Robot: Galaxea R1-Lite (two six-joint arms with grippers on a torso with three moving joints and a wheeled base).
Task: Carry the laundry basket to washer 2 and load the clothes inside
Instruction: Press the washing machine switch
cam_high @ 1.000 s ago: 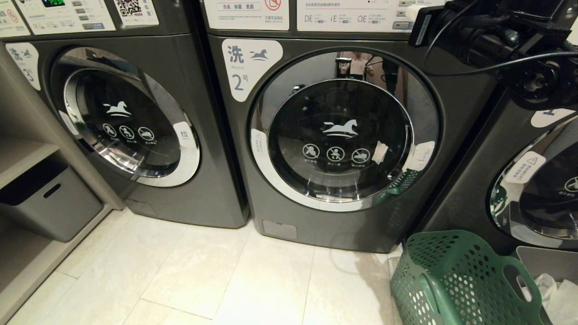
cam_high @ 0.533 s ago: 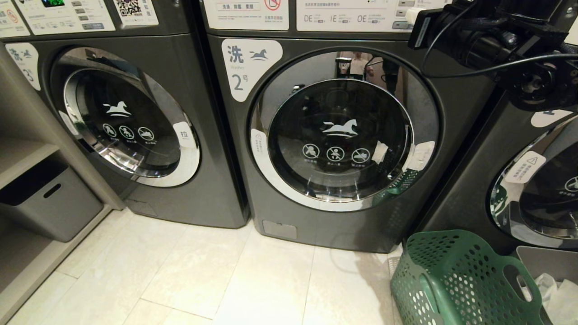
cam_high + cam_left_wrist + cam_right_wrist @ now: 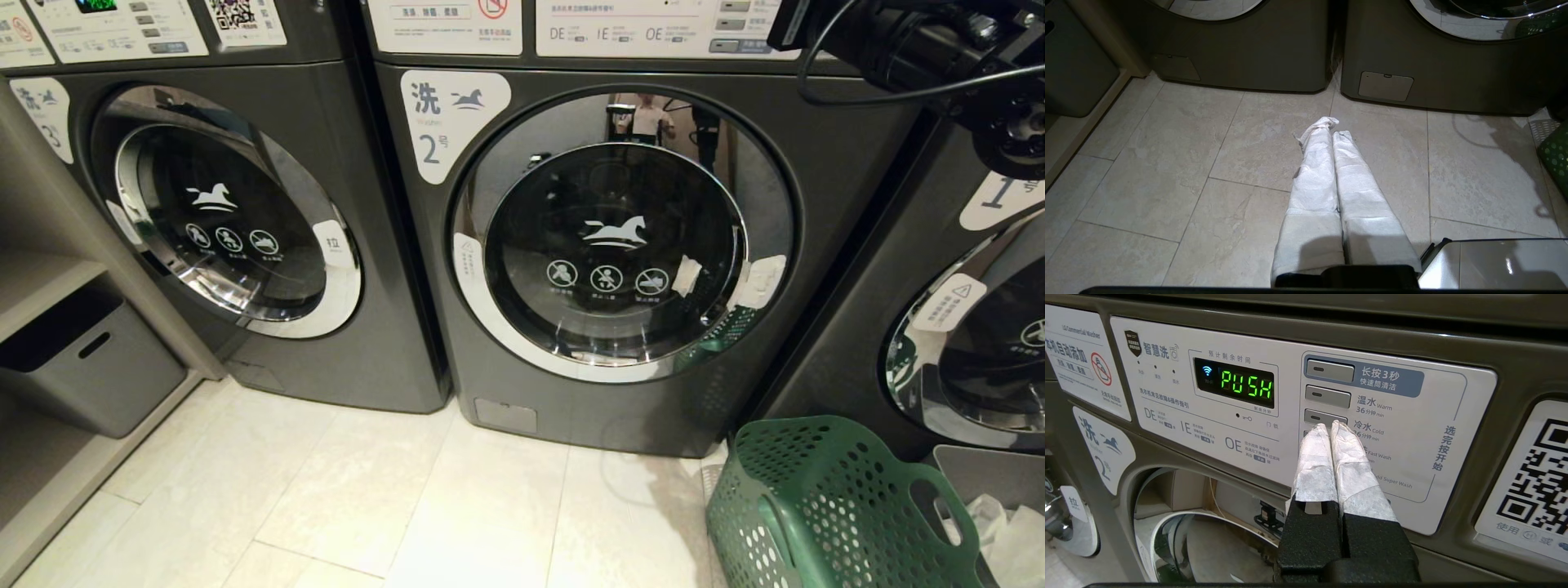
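Washer 2 stands in the middle of the row, door closed. Near and right of it sits the green laundry basket on the floor. Right gripper, fingers together, points at its control panel; left gripper, fingers together, hangs over the tiles.

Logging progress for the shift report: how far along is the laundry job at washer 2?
Done: the green perforated plastic laundry basket stands on the floor beside the dark grey washer marked 2, whose round glass door is shut. In hand: the shut right gripper points at the grey cold-wash button; the display reads PUSH. Left: starting the cycle. The shut left gripper hangs idle.
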